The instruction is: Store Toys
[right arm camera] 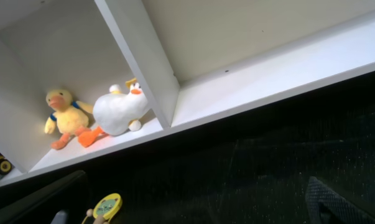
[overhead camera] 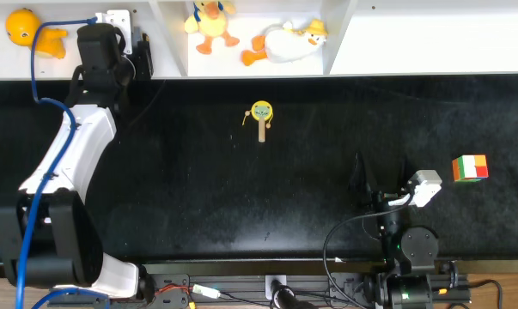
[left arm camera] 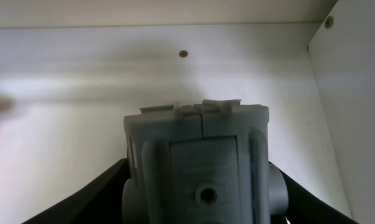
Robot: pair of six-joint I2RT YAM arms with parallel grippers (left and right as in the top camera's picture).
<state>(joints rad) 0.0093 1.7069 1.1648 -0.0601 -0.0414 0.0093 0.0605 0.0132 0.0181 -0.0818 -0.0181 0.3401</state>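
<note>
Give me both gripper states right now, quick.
Left gripper: closed on a grey toy.
Right gripper: open, holding nothing.

Left arm white-black, blue cable; right arm black.

From my console I saw a matte black tabletop that ran up to a white shelf unit along its far edge, split by upright dividers into brightly lit compartments.

Top camera looks down; left wrist sits close inside shelf; right wrist, farther, shares yellow duck.
</note>
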